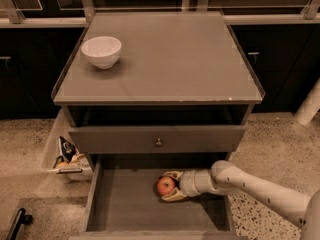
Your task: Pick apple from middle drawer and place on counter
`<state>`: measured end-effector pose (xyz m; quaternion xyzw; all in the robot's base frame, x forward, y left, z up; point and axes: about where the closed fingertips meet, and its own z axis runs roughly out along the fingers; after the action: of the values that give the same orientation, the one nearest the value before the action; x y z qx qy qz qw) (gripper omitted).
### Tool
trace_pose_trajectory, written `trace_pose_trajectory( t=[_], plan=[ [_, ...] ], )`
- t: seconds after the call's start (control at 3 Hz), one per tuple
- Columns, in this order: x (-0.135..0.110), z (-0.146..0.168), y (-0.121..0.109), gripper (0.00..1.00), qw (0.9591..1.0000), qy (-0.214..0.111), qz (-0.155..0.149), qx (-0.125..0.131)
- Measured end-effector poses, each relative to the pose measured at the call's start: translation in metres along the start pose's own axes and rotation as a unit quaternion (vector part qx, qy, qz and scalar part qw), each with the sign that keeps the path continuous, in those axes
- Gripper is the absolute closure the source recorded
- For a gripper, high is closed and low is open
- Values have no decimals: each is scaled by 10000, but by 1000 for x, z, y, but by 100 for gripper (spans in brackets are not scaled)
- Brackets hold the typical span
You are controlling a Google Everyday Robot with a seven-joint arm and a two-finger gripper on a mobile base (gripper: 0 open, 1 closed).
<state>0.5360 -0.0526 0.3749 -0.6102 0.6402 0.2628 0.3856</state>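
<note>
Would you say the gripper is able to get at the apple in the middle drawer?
Likely yes: the middle drawer stands open, and the gripper is inside it right at the apple, nothing between.

bowl (101, 51) on counter (175, 59), back-left | apple (166, 185) in middle drawer (125, 204), right | gripper (165, 187) clasping apple

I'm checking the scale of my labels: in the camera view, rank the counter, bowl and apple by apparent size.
1. Counter, by far the largest.
2. Bowl, next.
3. Apple, smallest. It sits lower, in the middle drawer, but the gap is too clear for depth to matter. The gripper is shut on it there.
</note>
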Motion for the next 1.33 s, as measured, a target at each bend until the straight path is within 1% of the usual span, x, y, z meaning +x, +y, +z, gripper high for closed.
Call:
trace_pose_trajectory(
  t=[0.33,0.67,1.0,1.33],
  plan=[
    [0,0,0,88,10000,0,0,-1],
    [0,0,1,100,10000,2,9,-15],
    [-11,-10,7,100,9999,-81,8,-101],
    [-36,-32,15,100,9996,-145,-120,-205]
  ],
)
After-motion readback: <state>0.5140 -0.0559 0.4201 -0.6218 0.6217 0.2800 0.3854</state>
